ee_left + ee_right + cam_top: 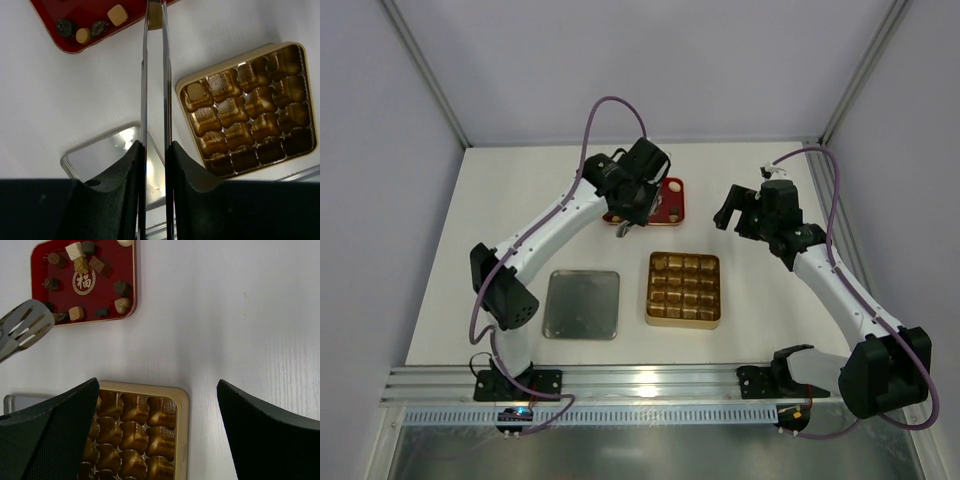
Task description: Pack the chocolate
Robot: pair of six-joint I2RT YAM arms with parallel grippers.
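**Tongs leaving the red tray, chocolate between their tips**

In the top view, the left claw [630, 213] was seen clenched on tongs [623, 231] over the near edge of the red tray [670, 208]. The right claw [733, 213] was held spread and empty, well apart to the right above the desk [770, 300].

In the left wrist view, the tongs' long blades were pointed straight ahead, nearly closed. The chocolate [100, 27] was held between their tips, and the gold tray [225, 66] was seen to the right.

In the right wrist view, further pieces were shown scattered across the red tray. The left arm was judged the nearer.
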